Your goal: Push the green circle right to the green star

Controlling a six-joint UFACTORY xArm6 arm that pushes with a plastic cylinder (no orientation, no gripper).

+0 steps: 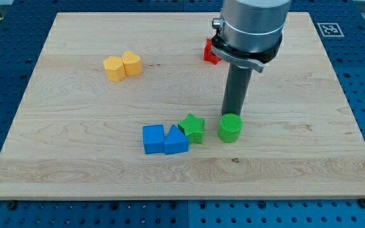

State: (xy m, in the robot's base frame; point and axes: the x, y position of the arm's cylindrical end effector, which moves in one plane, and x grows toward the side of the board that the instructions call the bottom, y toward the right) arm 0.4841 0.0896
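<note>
The green circle (230, 128) stands on the wooden board (75, 158), a short gap to the right of the green star (192, 127). My tip (233, 114) rests just behind the circle, at its top edge, seemingly touching it. The star touches the blue triangular block (175, 140) on its left.
A blue square block (153, 139) sits left of the blue triangular block. A yellow hexagon (114, 68) and a yellow heart (132, 63) sit together at upper left. A red star (209, 52) peeks out behind the arm at the top.
</note>
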